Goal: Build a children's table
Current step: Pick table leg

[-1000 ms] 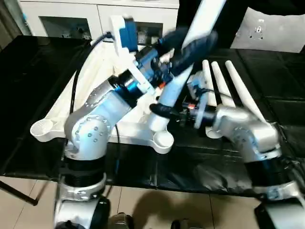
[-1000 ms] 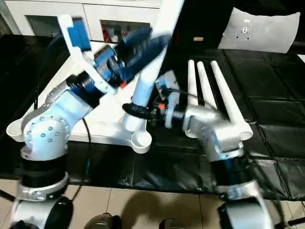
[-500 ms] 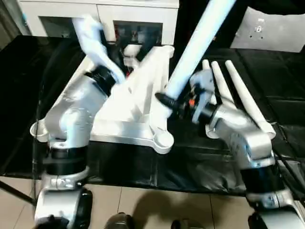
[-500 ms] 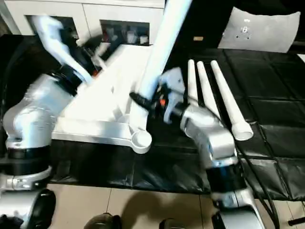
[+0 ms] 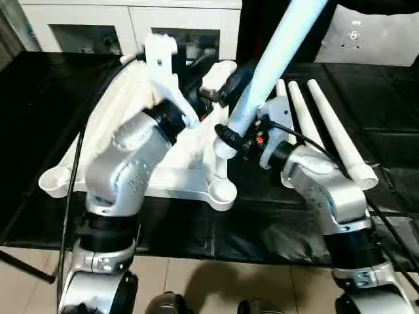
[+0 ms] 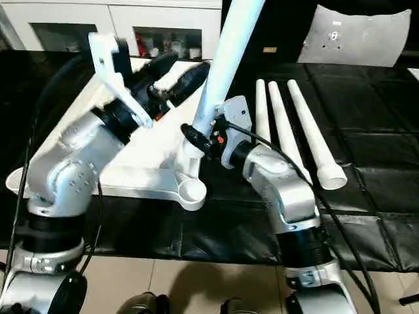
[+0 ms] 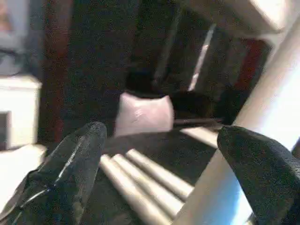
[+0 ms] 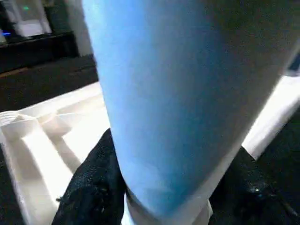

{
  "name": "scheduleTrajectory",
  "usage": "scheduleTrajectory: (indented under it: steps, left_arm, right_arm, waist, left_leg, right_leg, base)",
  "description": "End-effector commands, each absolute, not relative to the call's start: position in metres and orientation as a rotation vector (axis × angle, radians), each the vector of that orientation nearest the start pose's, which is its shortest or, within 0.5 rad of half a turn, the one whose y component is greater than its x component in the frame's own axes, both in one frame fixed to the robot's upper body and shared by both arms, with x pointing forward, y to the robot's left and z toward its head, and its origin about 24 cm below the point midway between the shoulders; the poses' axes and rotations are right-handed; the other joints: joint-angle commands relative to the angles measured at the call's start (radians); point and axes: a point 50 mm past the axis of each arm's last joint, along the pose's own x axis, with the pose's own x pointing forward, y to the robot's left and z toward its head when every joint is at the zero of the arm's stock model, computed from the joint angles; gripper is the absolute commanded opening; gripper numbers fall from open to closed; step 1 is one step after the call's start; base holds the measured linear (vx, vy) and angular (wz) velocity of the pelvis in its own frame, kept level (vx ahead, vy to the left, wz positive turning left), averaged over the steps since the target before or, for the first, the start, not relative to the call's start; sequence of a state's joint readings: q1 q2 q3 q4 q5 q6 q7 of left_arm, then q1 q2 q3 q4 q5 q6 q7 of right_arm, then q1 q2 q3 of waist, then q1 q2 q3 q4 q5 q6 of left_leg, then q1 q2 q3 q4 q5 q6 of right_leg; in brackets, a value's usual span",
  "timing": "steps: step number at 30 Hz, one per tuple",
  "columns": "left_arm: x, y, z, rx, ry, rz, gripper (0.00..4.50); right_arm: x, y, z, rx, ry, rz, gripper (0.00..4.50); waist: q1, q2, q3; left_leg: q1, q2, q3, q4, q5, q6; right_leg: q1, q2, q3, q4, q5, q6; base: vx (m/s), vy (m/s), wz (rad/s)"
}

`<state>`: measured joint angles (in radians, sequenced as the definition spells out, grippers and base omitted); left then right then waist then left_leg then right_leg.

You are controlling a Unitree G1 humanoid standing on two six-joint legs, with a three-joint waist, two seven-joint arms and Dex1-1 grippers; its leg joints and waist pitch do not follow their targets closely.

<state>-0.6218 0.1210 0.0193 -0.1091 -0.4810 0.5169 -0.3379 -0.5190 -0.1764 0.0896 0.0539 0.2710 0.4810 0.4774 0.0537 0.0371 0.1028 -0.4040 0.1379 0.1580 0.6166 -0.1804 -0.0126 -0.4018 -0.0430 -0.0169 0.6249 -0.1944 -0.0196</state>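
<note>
The children's table top (image 5: 124,124) lies upside down on the black surface, round corner sockets (image 5: 222,191) at its near corners. One white leg (image 5: 272,52) stands tilted, rising toward the far right, its lower end over the top's ribbed underside near the near right socket. My right gripper (image 8: 171,197) is shut on that leg close to its lower end, with black fingers (image 8: 93,187) on either side. My left gripper (image 7: 159,178) hangs open just left of the leg, its fingers (image 7: 70,164) wide apart and holding nothing. Three more legs (image 5: 327,124) lie side by side to the right.
A white cabinet with glass doors (image 5: 85,26) stands behind the table. A pale panel (image 5: 373,39) leans at the back right. The black cover (image 5: 386,150) reaches the table's front edge, with tiled floor (image 5: 196,275) below.
My left arm let go of the tilted leg, swung away to the left, and has come back beside it with open fingers. The right gripper has kept its hold on the leg.
</note>
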Motion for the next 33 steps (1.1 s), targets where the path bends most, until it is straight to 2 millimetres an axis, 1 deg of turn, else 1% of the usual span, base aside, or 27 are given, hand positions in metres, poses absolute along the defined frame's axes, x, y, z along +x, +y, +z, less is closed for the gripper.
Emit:
scheduleTrajectory:
  steps: [1, 4, 6, 7, 8, 9, 10, 12, 13, 14, 15, 16, 17, 18, 19, 20, 21, 22, 23, 25, 26, 27, 29, 30, 31, 32, 33]
  left_arm:
    - [0.325, 0.111, 0.199, -0.215, -0.207, -0.611, 4.50]
    - [0.327, 0.133, 0.186, -0.139, -0.176, -0.512, 4.50]
    - [0.325, 0.143, 0.176, -0.078, -0.135, -0.486, 4.50]
    - [0.323, 0.147, 0.172, -0.039, -0.124, -0.485, 4.50]
    - [0.320, 0.151, 0.166, 0.008, -0.107, -0.493, 4.50]
    - [0.317, 0.154, 0.161, 0.053, -0.087, -0.503, 4.50]
    - [0.314, 0.158, 0.156, 0.101, -0.070, -0.512, 4.50]
    - [0.307, 0.165, 0.145, 0.195, -0.032, -0.574, 4.50]
    - [0.302, 0.166, 0.141, 0.219, -0.019, -0.631, 4.50]
    - [0.298, 0.167, 0.138, 0.236, -0.007, -0.675, 4.50]
    - [0.294, 0.167, 0.136, 0.243, 0.004, -0.732, 4.50]
    - [0.292, 0.167, 0.135, 0.248, 0.009, -0.767, 4.50]
    - [0.291, 0.167, 0.133, 0.253, 0.018, -0.802, 4.50]
    - [0.290, 0.167, 0.131, 0.264, 0.027, -0.836, 4.50]
    - [0.290, 0.168, 0.130, 0.276, 0.036, -0.871, 4.50]
    - [0.291, 0.169, 0.128, 0.293, 0.046, -0.889, 4.50]
    - [0.293, 0.171, 0.127, 0.315, 0.053, -0.892, 4.50]
    - [0.293, 0.172, 0.126, 0.316, 0.054, -0.894, 4.50]
    - [0.295, 0.174, 0.122, 0.311, 0.072, -0.913, 4.50]
    - [0.295, 0.175, 0.121, 0.302, 0.078, -0.923, 4.50]
    - [0.294, 0.173, 0.117, 0.274, 0.089, -0.948, 4.50]
    - [0.291, 0.172, 0.114, 0.273, 0.096, -0.975, 4.50]
    - [0.289, 0.170, 0.111, 0.279, 0.105, -1.005, 4.50]
    - [0.287, 0.168, 0.104, 0.307, 0.129, -1.048, 4.50]
    - [0.287, 0.168, 0.104, 0.307, 0.129, -1.048, 4.50]
    - [0.288, 0.168, 0.098, 0.332, 0.156, -1.081, 4.50]
    - [0.289, 0.167, 0.097, 0.339, 0.159, -1.091, 4.50]
  right_arm:
    - [0.325, -0.105, 0.135, 0.029, 0.047, 0.672, 1.91]
    - [0.323, -0.112, 0.133, 0.027, 0.051, 0.598, 1.91]
    - [0.322, -0.116, 0.134, 0.028, 0.016, 0.548, 1.91]
    - [0.321, -0.118, 0.135, 0.033, -0.004, 0.523, 1.91]
    - [0.320, -0.120, 0.136, 0.041, -0.026, 0.505, 1.91]
    - [0.320, -0.122, 0.138, 0.044, -0.064, 0.472, 1.91]
    - [0.320, -0.125, 0.140, 0.040, -0.091, 0.421, 1.91]
    - [0.319, -0.129, 0.143, 0.031, -0.143, 0.345, 1.91]
    - [0.319, -0.129, 0.144, -0.010, -0.164, 0.349, 1.91]
    - [0.317, -0.128, 0.142, -0.015, -0.155, 0.367, 1.91]
    - [0.315, -0.126, 0.138, 0.038, -0.112, 0.419, 1.91]
    - [0.312, -0.124, 0.136, 0.082, -0.084, 0.458, 1.91]
    - [0.310, -0.123, 0.135, 0.136, -0.064, 0.506, 1.91]
    - [0.308, -0.122, 0.134, 0.162, -0.055, 0.531, 1.91]
    - [0.307, -0.123, 0.134, 0.179, -0.052, 0.536, 1.91]
    - [0.307, -0.124, 0.133, 0.181, -0.055, 0.530, 1.90]
    - [0.307, -0.125, 0.131, 0.169, -0.051, 0.527, 1.90]
    - [0.307, -0.125, 0.131, 0.166, -0.051, 0.526, 1.90]
    - [0.306, -0.128, 0.129, 0.149, -0.042, 0.516, 1.90]
    - [0.305, -0.128, 0.128, 0.150, -0.034, 0.514, 1.90]
    - [0.303, -0.130, 0.128, 0.157, -0.021, 0.512, 1.90]
    - [0.301, -0.131, 0.126, 0.153, -0.001, 0.519, 1.90]
    - [0.300, -0.131, 0.125, 0.152, 0.017, 0.524, 1.90]
    - [0.299, -0.131, 0.125, 0.170, 0.018, 0.526, 1.90]
    - [0.299, -0.131, 0.125, 0.170, 0.018, 0.526, 1.90]
    - [0.300, -0.131, 0.128, 0.171, -0.026, 0.525, 1.90]
    - [0.300, -0.131, 0.128, 0.163, -0.022, 0.531, 1.90]
  waist:
    - [-0.001, 0.006, -0.079]
    - [-0.001, 0.009, -0.081]
    - [0.000, 0.011, -0.084]
    - [0.000, 0.007, -0.086]
    - [0.001, 0.008, -0.085]
    - [0.000, 0.009, -0.086]
    - [0.002, 0.011, -0.086]
    - [0.002, 0.007, -0.084]
    - [0.002, 0.009, -0.084]
    - [0.000, 0.008, -0.083]
    - [0.001, 0.009, -0.082]
    - [0.002, 0.008, -0.081]
    - [0.003, 0.010, -0.079]
    - [0.004, 0.011, -0.081]
    - [0.004, 0.013, -0.078]
    - [0.005, 0.014, -0.078]
    - [0.004, 0.021, -0.078]
    - [0.002, 0.016, -0.078]
    - [0.002, 0.023, -0.074]
    - [0.001, 0.019, -0.077]
    - [0.001, 0.023, -0.076]
    - [0.002, 0.019, -0.077]
    - [0.002, 0.019, -0.079]
    - [0.002, 0.011, -0.076]
    - [0.003, 0.013, -0.077]
    - [0.002, 0.013, -0.074]
    - [0.002, 0.012, -0.075]
  left_leg:
    - [0.026, 0.076, -0.032, -0.081, -0.211, -0.021]
    - [0.027, 0.076, -0.031, -0.081, -0.194, -0.021]
    - [0.028, 0.076, -0.030, -0.081, -0.183, -0.025]
    - [0.028, 0.076, -0.029, -0.081, -0.178, -0.024]
    - [0.027, 0.077, -0.029, -0.082, -0.179, -0.023]
    - [0.031, 0.078, -0.028, -0.083, -0.190, -0.026]
    - [0.030, 0.078, -0.029, -0.084, -0.189, -0.028]
    - [0.032, 0.078, -0.028, -0.090, -0.209, -0.036]
    - [0.034, 0.078, -0.027, -0.091, -0.215, -0.045]
    - [0.034, 0.077, -0.026, -0.092, -0.218, -0.047]
    - [0.036, 0.077, -0.024, -0.091, -0.229, -0.049]
    - [0.036, 0.074, -0.025, -0.092, -0.233, -0.038]
    - [0.034, 0.077, -0.027, -0.095, -0.243, -0.030]
    - [0.036, 0.080, -0.027, -0.095, -0.245, -0.034]
    - [0.035, 0.078, -0.028, -0.096, -0.247, -0.035]
    - [0.035, 0.078, -0.028, -0.097, -0.249, -0.039]
    - [0.035, 0.076, -0.028, -0.096, -0.257, -0.050]
    - [0.037, 0.075, -0.026, -0.096, -0.264, -0.056]
    - [0.036, 0.073, -0.027, -0.097, -0.268, -0.062]
    - [0.037, 0.074, -0.027, -0.097, -0.268, -0.065]
    - [0.036, 0.074, -0.027, -0.096, -0.259, -0.065]
    - [0.036, 0.074, -0.027, -0.096, -0.245, -0.059]
    - [0.034, 0.075, -0.027, -0.095, -0.221, -0.050]
    - [0.033, 0.074, -0.025, -0.094, -0.218, -0.041]
    - [0.033, 0.073, -0.025, -0.094, -0.218, -0.037]
    - [0.033, 0.074, -0.024, -0.095, -0.228, -0.032]
    - [0.034, 0.074, -0.023, -0.095, -0.230, -0.035]
  right_leg:
    - [0.048, -0.090, 0.042, -0.076, -0.158, -0.211]
    - [0.047, -0.090, 0.043, -0.074, -0.137, -0.204]
    - [0.045, -0.088, 0.042, -0.071, -0.124, -0.200]
    - [0.046, -0.089, 0.042, -0.072, -0.117, -0.199]
    - [0.044, -0.091, 0.043, -0.071, -0.121, -0.196]
    - [0.041, -0.090, 0.043, -0.072, -0.131, -0.191]
    - [0.040, -0.092, 0.043, -0.072, -0.134, -0.189]
    - [0.034, -0.091, 0.044, -0.074, -0.179, -0.174]
    - [0.033, -0.090, 0.044, -0.073, -0.190, -0.167]
    - [0.033, -0.088, 0.044, -0.074, -0.188, -0.168]
    - [0.031, -0.087, 0.046, -0.074, -0.187, -0.169]
    - [0.035, -0.088, 0.047, -0.077, -0.188, -0.170]
    - [0.036, -0.090, 0.049, -0.076, -0.196, -0.168]
    - [0.033, -0.091, 0.048, -0.075, -0.190, -0.170]
    - [0.033, -0.090, 0.047, -0.076, -0.188, -0.172]
    - [0.032, -0.090, 0.047, -0.075, -0.189, -0.174]
    - [0.031, -0.090, 0.046, -0.072, -0.191, -0.175]
    - [0.031, -0.089, 0.047, -0.074, -0.195, -0.175]
    - [0.028, -0.088, 0.047, -0.076, -0.203, -0.172]
    - [0.032, -0.090, 0.047, -0.075, -0.195, -0.174]
    - [0.032, -0.090, 0.048, -0.073, -0.177, -0.179]
    - [0.035, -0.088, 0.048, -0.073, -0.156, -0.182]
    - [0.037, -0.089, 0.046, -0.069, -0.121, -0.194]
    - [0.037, -0.091, 0.048, -0.072, -0.127, -0.196]
    - [0.037, -0.092, 0.048, -0.073, -0.138, -0.195]
    - [0.034, -0.092, 0.049, -0.078, -0.174, -0.187]
    - [0.035, -0.093, 0.049, -0.077, -0.180, -0.185]
  base:
    - [0.000, 0.000, 0.00]
    - [0.000, 0.000, 0.00]
    - [0.000, 0.000, 0.00]
    - [0.000, 0.000, 0.00]
    - [0.000, 0.000, 0.00]
    - [0.000, 0.000, 0.00]
    - [0.000, 0.000, 0.00]
    - [0.000, 0.000, 0.00]
    - [0.000, 0.000, 0.00]
    - [0.000, 0.000, 0.00]
    - [0.000, 0.000, 0.00]
    - [0.000, 0.000, 0.00]
    - [0.000, 0.000, 0.00]
    - [0.000, 0.000, 0.00]
    - [0.000, 0.000, 0.00]
    - [0.000, 0.000, 0.00]
    - [0.000, 0.000, 0.00]
    - [0.000, 0.000, 0.00]
    - [0.000, 0.000, 0.00]
    - [0.000, 0.000, 0.00]
    - [0.000, 0.000, 0.00]
    - [0.000, 0.000, 0.00]
    - [0.000, 0.000, 0.00]
    - [0.000, 0.000, 0.00]
    - [0.000, 0.000, 0.00]
    - [0.000, 0.000, 0.00]
    - [0.000, 0.000, 0.00]
